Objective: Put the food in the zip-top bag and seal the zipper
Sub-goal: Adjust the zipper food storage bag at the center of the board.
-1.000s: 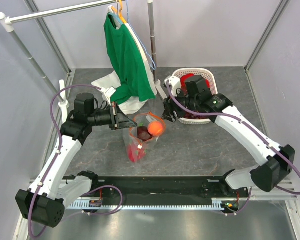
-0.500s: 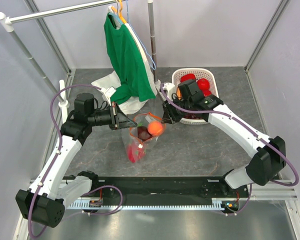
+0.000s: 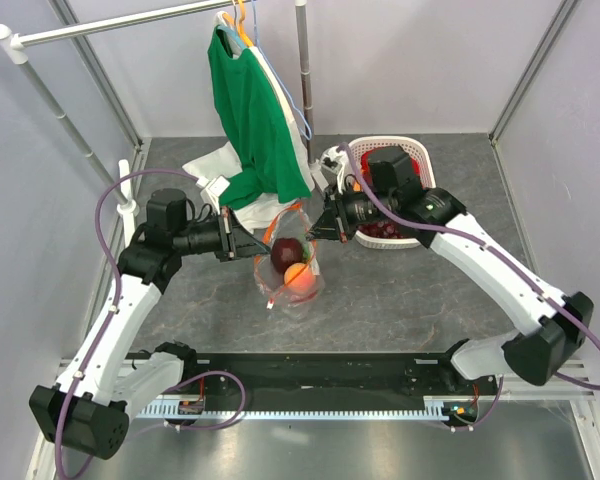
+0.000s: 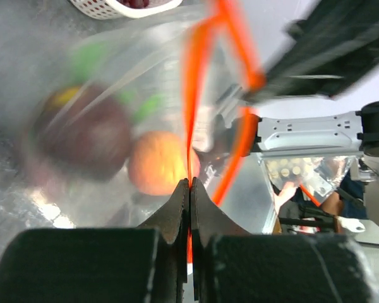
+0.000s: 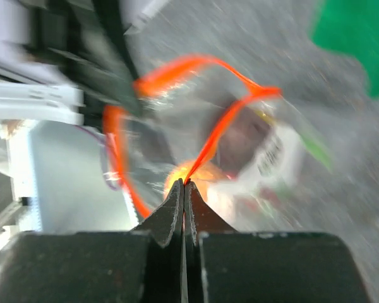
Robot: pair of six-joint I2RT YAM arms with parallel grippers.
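right hand has moved in and now pinches the zipper; left hand pinches its opposite lip. zip-top bag hangs between them over the worktop, food inside; sealing remains.

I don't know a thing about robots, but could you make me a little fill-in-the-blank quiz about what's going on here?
The left fingers and the right fingers are both ___ on the zipper.
The orange fruit lies inside the clear ___.
The shirt hanging from the rail is ___.
Behind the right arm stands a white lattice ___.

Missing words: shut; bag; green; basket.
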